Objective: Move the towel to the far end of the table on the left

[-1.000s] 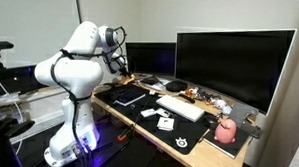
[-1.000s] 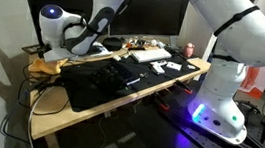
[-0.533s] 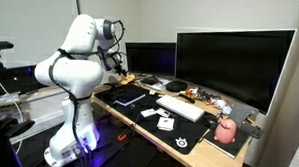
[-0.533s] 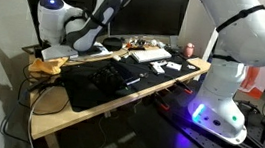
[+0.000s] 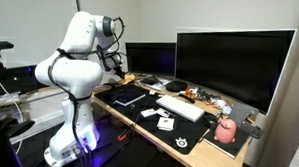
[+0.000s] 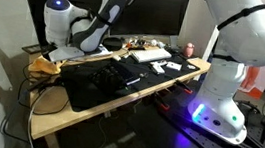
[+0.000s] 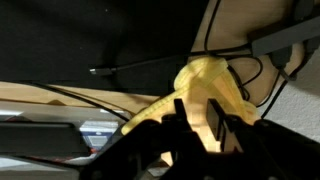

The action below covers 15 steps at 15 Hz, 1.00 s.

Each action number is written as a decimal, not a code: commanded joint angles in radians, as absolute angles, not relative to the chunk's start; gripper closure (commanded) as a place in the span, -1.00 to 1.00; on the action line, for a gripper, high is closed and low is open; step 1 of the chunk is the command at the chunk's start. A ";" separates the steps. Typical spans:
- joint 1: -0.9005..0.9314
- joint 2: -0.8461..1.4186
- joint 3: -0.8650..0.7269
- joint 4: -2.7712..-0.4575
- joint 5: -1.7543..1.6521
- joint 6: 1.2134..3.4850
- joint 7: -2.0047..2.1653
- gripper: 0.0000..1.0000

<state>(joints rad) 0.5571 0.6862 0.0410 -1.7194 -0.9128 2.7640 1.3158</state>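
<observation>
The towel (image 7: 205, 80) is yellow and bunched into a peak on the light wooden table (image 7: 30, 100) in the wrist view. My gripper (image 7: 197, 125) is closing on it, with cloth filling the gap between the two dark fingers (image 7: 179, 120). In an exterior view the towel (image 6: 41, 66) lies crumpled at the table's left end. There the white arm (image 6: 77, 28) bends down over it and hides most of the gripper.
Black cables (image 7: 140, 63) run behind the towel. A large monitor (image 5: 230, 61), a white keyboard (image 5: 181, 108), black mats (image 6: 97, 80), a pink object (image 5: 225, 130) and small items crowd the desk.
The jaws have closed in on the towel. The arm's wrist section has shifted slightly up and to the right in an exterior view; the towel stays in place.
</observation>
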 commanded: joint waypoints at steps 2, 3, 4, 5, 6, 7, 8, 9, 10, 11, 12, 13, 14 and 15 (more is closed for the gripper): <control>0.545 0.658 0.043 -1.775 -0.933 2.796 1.295 1.00; 0.548 0.662 0.040 -1.773 -0.941 2.800 1.297 1.00; 0.551 0.666 0.034 -1.769 -0.951 2.806 1.303 1.00; 0.552 0.671 0.031 -1.766 -0.959 2.812 1.309 1.00; 0.556 0.677 0.026 -1.759 -0.969 2.815 1.314 1.00; 0.559 0.681 0.022 -1.754 -0.978 2.817 1.318 1.00; 0.564 0.689 0.012 -1.744 -0.994 2.822 1.328 1.00; 0.566 0.693 0.009 -1.739 -1.004 2.825 1.331 1.00; 0.569 0.698 0.006 -1.731 -1.012 2.825 1.333 1.00; 0.571 0.703 0.004 -1.725 -1.020 2.827 1.337 1.00; 0.572 0.707 0.003 -1.716 -1.024 2.826 1.340 1.00; 0.572 0.711 0.004 -1.710 -1.027 2.826 1.341 1.00; 0.575 0.716 0.003 -1.699 -1.029 2.823 1.345 1.00; 0.576 0.723 0.001 -1.687 -1.032 2.823 1.347 1.00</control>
<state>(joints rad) 0.5596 0.7036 0.0218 -1.7235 -1.0033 2.8015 1.3183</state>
